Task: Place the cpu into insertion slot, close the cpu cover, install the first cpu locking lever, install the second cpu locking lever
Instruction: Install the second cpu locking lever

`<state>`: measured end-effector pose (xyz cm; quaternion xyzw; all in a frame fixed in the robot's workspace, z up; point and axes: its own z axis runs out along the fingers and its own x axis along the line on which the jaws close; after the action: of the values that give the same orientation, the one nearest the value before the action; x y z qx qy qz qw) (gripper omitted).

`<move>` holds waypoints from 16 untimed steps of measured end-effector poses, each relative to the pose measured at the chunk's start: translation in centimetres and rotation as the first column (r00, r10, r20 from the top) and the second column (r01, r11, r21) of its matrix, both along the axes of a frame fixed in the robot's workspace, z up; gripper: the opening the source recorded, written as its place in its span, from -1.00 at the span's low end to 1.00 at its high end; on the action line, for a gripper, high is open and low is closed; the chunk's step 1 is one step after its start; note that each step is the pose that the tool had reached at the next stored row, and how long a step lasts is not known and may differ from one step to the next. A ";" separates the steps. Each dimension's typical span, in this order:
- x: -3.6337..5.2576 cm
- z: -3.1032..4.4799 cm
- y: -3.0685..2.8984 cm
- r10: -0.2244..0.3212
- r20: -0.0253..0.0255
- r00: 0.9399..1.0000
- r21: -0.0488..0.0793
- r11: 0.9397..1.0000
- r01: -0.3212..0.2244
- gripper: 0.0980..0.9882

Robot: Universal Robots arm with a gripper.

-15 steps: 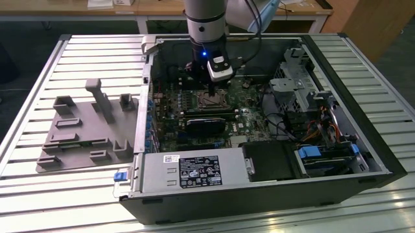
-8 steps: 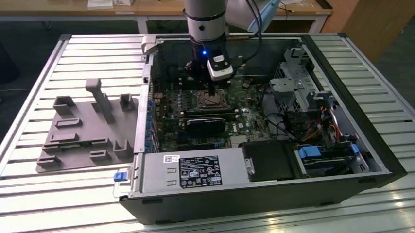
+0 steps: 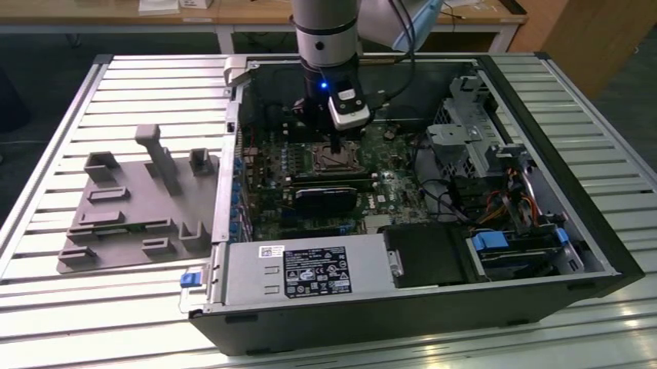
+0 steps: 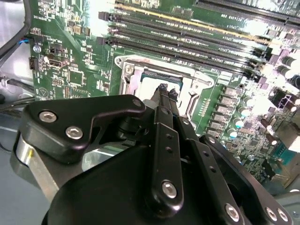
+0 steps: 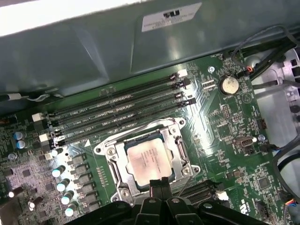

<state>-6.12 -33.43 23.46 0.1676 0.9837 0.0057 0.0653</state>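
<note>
Sitting flat in the insertion slot [image 5: 149,160] on the green motherboard [image 5: 225,140], the cpu [image 5: 146,159] shows its pale silver-grey top through the square cut-out of the cpu cover [image 5: 177,154] — the cover lies closed around it. The gripper [image 5: 159,183] hovers at the socket's edge, fingers pinched together on nothing. Memory slots [image 5: 122,112] run just beside the socket — tight quarters there.

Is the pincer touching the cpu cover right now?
Cannot tell. In the first wrist view the pincer tip overlaps the cpu cover edge beside the cpu, but no view shows contact or a gap plainly.
</note>
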 end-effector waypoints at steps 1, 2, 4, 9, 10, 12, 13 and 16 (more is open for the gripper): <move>0.00 0.00 -0.10 0.000 0.000 1.000 0.000 1.000 0.000 -0.98; 0.00 0.00 -0.21 0.000 0.000 1.000 0.000 1.000 0.000 -0.98; 0.00 -0.01 -0.42 0.000 0.000 1.000 0.000 1.000 0.000 -0.98; 0.00 0.00 -0.94 0.000 0.000 1.000 0.000 1.000 0.000 -0.98; 0.00 0.00 -1.05 0.000 0.000 1.000 0.000 1.000 0.000 -0.98; 0.00 -0.01 -1.27 0.000 0.000 1.000 0.000 1.000 0.000 -0.98; 0.00 -0.01 -1.37 0.000 0.000 1.000 0.000 1.000 0.000 -0.98; 0.00 -0.01 -1.51 0.000 0.000 1.000 0.000 1.000 0.000 -0.98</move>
<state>-6.12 -34.94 23.45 0.1676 0.9837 0.0057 0.0653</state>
